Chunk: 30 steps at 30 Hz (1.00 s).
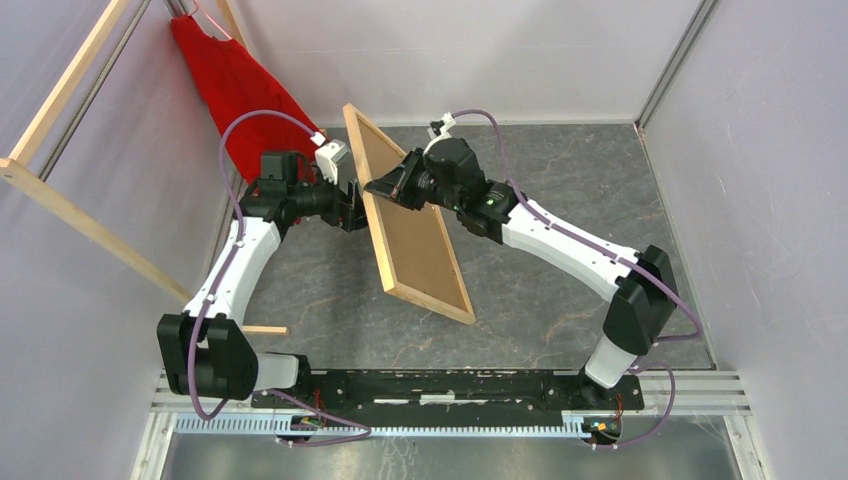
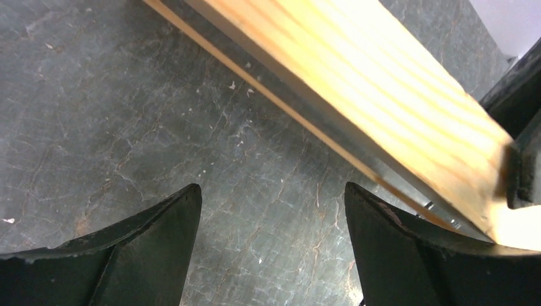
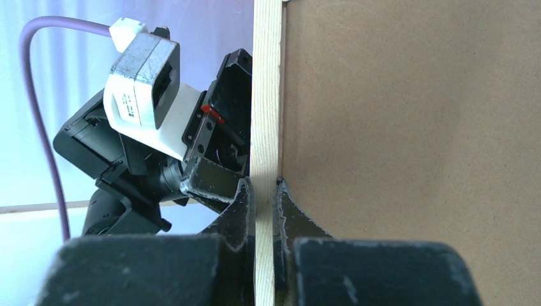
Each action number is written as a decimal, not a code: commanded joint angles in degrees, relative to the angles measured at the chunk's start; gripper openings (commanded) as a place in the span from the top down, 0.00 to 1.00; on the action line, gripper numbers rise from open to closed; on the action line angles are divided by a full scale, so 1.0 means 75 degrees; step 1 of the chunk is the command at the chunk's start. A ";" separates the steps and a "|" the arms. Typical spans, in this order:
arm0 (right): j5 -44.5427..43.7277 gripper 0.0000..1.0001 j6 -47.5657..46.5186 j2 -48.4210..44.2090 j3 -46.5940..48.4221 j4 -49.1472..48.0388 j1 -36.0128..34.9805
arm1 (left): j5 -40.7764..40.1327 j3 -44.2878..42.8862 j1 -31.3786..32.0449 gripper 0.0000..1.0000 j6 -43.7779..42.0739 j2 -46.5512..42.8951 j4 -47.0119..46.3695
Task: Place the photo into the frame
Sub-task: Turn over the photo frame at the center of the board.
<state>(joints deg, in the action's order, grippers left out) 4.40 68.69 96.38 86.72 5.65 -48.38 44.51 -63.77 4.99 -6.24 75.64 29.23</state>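
Red cloth (image 1: 235, 85), wooden rack bars (image 1: 90, 228), grey marbled table (image 1: 560, 300)

I count one frame (image 1: 428, 302), one brown board (image 1: 415, 235) inside it, one red cloth (image 1: 235, 90) at eleven o'clock, two grippers, left gripper (image 2: 273, 194), right gripper (image 3: 263, 188).

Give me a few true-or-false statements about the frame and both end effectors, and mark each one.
1. The right end effector is clamped on the frame by its wooden edge. True.
2. The left end effector is shut on the frame. False: its jaws stand open and hold nothing.
3. The frame lies flat. False: it is tilted up on edge.
4. A red cloth hangs at the far left corner. True.
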 commanded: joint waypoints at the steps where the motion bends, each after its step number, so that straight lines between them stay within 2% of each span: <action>1: 0.0514 1.00 0.0608 -0.0791 -0.0133 -0.1685 0.0206 | -0.0121 -0.0565 0.0150 0.12 0.0612 -0.0279 -0.0460; 3: 0.0680 0.94 0.0666 -0.0909 -0.0386 -0.1805 0.0313 | -0.0326 -0.0690 0.0321 0.13 0.0643 -0.0236 -0.0465; 6: 0.0981 0.74 0.0438 -0.1016 -0.0441 -0.1466 0.0576 | -0.0707 -0.0899 0.0624 0.13 0.0658 -0.0029 -0.0482; 10: 0.1509 0.35 -0.0336 -0.1073 -0.0193 -0.0537 0.0921 | -0.1045 -0.1177 0.0924 0.14 0.0747 0.0397 -0.0612; 14: 0.1892 0.20 -0.1278 -0.1209 0.0071 0.0454 0.1193 | -0.1287 -0.1491 0.1264 0.14 0.0808 0.0729 -0.0763; 17: 0.2088 0.17 -0.2095 -0.1189 0.0503 0.1377 0.1337 | -0.1413 -0.1805 0.1508 0.14 0.0809 0.1046 -0.0790; 23: 0.1684 0.17 -0.4556 -0.0543 0.2594 0.4361 0.1390 | -0.1645 -0.2443 0.1920 0.14 0.0809 0.1669 -0.0789; 30: 0.1387 0.19 -0.5935 -0.0361 0.2781 0.5484 0.1388 | -0.2042 -0.3131 0.2439 0.15 0.0809 0.2438 -0.0744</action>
<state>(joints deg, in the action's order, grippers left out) 16.51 33.47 92.01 106.83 37.91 -38.02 31.35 -83.15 21.39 -2.57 91.57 25.30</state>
